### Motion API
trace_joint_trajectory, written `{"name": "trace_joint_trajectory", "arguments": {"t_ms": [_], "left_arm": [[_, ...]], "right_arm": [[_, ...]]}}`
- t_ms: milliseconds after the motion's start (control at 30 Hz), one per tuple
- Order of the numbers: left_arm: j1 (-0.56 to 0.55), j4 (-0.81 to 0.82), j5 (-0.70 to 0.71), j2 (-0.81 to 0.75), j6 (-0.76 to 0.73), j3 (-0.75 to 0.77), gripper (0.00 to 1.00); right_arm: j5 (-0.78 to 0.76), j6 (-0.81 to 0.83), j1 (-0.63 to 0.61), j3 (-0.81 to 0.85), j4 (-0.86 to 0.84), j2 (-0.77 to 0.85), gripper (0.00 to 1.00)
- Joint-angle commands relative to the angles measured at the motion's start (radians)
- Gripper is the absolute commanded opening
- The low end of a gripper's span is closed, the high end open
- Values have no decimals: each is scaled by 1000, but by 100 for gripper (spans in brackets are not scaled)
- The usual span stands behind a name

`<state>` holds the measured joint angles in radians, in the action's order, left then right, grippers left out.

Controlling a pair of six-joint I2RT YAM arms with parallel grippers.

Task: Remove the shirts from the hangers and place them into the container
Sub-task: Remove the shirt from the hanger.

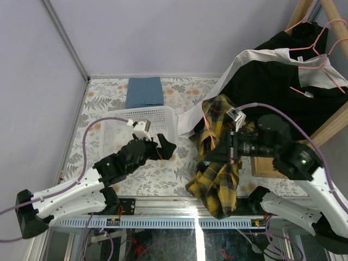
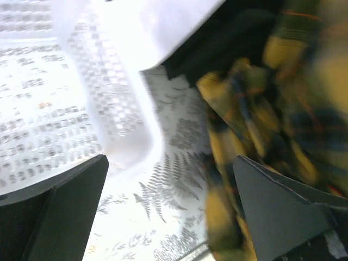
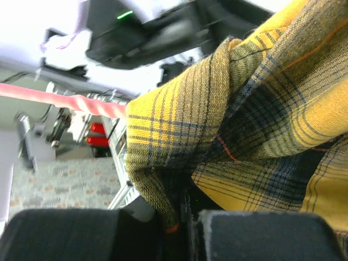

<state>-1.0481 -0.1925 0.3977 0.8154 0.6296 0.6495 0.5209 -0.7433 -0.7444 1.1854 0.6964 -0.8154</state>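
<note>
The right gripper (image 3: 187, 228) was clenched on a fold of the yellow-and-black plaid shirt (image 1: 217, 179). The shirt hung bunched over the near edge of the table (image 1: 179, 174), to the right of the white basket (image 1: 163, 111) and outside it. A pink hanger wire (image 3: 65, 100) crossed beside the cloth. The left gripper (image 1: 157, 147) stood released, jaws wide, at the basket's near right corner, holding nothing. Black shirts (image 1: 272, 81) and a white shirt (image 1: 255, 54) hung on pink hangers (image 1: 318, 60) at the far right. Their white tags (image 1: 298, 60) were too small to read.
</note>
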Motion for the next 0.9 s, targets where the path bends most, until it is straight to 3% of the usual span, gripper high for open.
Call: {"name": "trace_joint_trajectory", "arguments": {"t_ms": [0, 267, 433, 567, 700, 867], "left_arm": [[197, 37, -240, -9, 152, -79, 96], [231, 78, -525, 40, 101, -102, 93], [229, -5, -550, 19, 73, -80, 94], [235, -66, -440, 22, 86, -100, 96], [253, -80, -372, 105, 107, -107, 95], [324, -13, -325, 208, 102, -98, 92]], "right_arm": [[300, 108, -5, 191, 29, 58, 0], [571, 104, -5, 424, -108, 19, 0], [636, 53, -6, 389, -217, 22, 0], [721, -28, -6, 371, -360, 22, 0], [703, 123, -5, 415, -229, -3, 0], [430, 442, -6, 505, 153, -67, 0]]}}
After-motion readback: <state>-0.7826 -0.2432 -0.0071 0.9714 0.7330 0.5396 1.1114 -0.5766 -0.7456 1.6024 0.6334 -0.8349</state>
